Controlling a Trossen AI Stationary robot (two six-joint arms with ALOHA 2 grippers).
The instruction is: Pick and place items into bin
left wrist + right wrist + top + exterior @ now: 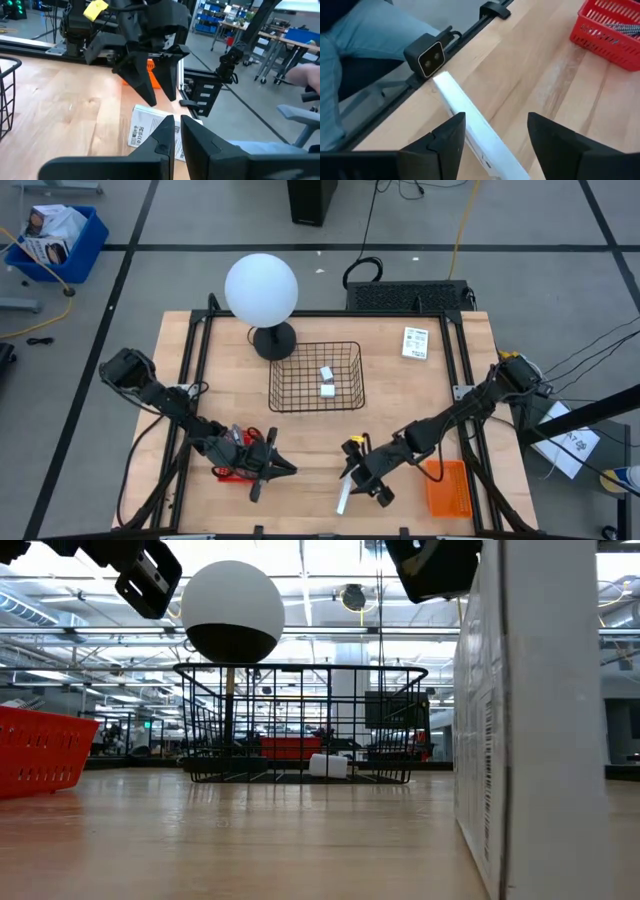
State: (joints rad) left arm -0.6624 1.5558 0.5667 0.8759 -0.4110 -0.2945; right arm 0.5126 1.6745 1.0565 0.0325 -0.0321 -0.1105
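Right pincer is seen low over the front of the wooden surface, fingers about half open, nothing gripped. A flat white printed packet lies right under it, standing on edge and running toward the surface's front rail; in the right wrist view the packet is seen between the two fingers, not pinched. The small black camera mounted on the front rail is seen just beyond the packet's far end.

Left pincer is held near the front-left, fingers nearly together, nothing between them. It is aimed at the right pincer, with the packet in between. A small red bin sits just under the left arm; in the right wrist view some thin metal pieces are visible inside it, not identifiable.

Further out: a black wire basket sits mid-surface with two tiny white blocks inside. A second white printed packet lies flat at the back-right, well apart from both arms. An orange bin is placed at the front-right, just beside the right arm. The white globe lamp stands at the back, just beside the basket's back-left corner.
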